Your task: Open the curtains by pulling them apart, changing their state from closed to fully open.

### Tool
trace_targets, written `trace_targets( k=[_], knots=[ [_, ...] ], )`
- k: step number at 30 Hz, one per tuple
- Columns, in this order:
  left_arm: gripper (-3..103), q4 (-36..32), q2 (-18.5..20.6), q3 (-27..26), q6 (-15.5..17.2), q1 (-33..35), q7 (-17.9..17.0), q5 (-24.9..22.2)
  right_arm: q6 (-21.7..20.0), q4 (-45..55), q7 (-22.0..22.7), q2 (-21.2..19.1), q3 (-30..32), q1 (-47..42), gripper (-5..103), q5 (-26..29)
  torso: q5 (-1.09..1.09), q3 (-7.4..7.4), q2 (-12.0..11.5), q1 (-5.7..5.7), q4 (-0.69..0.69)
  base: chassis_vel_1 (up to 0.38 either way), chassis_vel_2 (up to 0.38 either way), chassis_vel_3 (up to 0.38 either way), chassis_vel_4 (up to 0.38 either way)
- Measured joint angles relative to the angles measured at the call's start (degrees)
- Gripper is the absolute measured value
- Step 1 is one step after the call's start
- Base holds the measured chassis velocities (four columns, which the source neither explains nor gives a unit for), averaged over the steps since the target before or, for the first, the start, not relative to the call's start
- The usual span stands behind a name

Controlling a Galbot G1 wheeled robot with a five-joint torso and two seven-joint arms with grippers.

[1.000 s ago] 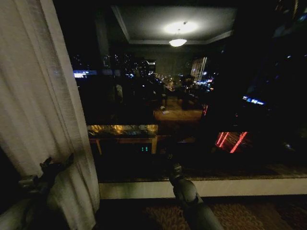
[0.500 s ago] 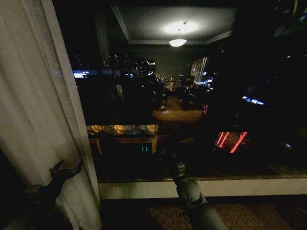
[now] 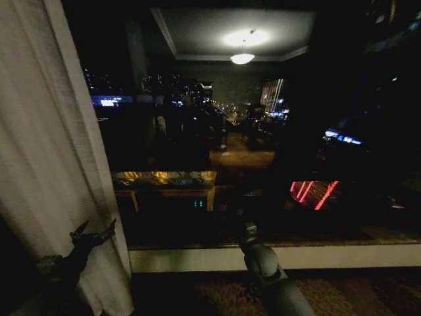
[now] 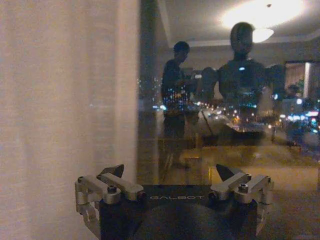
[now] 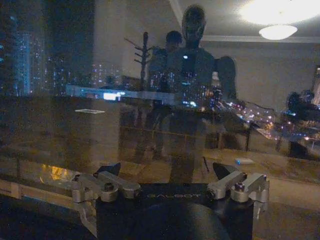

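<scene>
The curtain (image 3: 46, 151) hangs bunched at the left, so the window (image 3: 263, 131) is bare. The left gripper (image 3: 92, 234) is beside its edge with fingers apart, holding nothing. The right gripper (image 5: 169, 172) faces the glass, also spread.

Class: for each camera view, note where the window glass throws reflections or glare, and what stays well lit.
Head view: the dark window mirrors a glaring ceiling lamp; the sheer curtain stays pale. Left wrist view: lamp glare and a reflected robot figure above the open left gripper. Right wrist view: similar reflections above the open right gripper.
</scene>
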Motion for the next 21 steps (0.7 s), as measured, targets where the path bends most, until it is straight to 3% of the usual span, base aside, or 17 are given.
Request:
trace_targets(
  k=[21],
  knots=[
    [100, -0.67, -0.98, 0.41, -0.4, 0.96, 0.15, 0.67, -0.26, 0.46, -0.01, -0.2, 0.14, -0.1, 100, -0.03, 0.01, 0.0, 0.0, 0.0, -0.01, -0.317, -0.363, 0.316, 0.359]
  ],
)
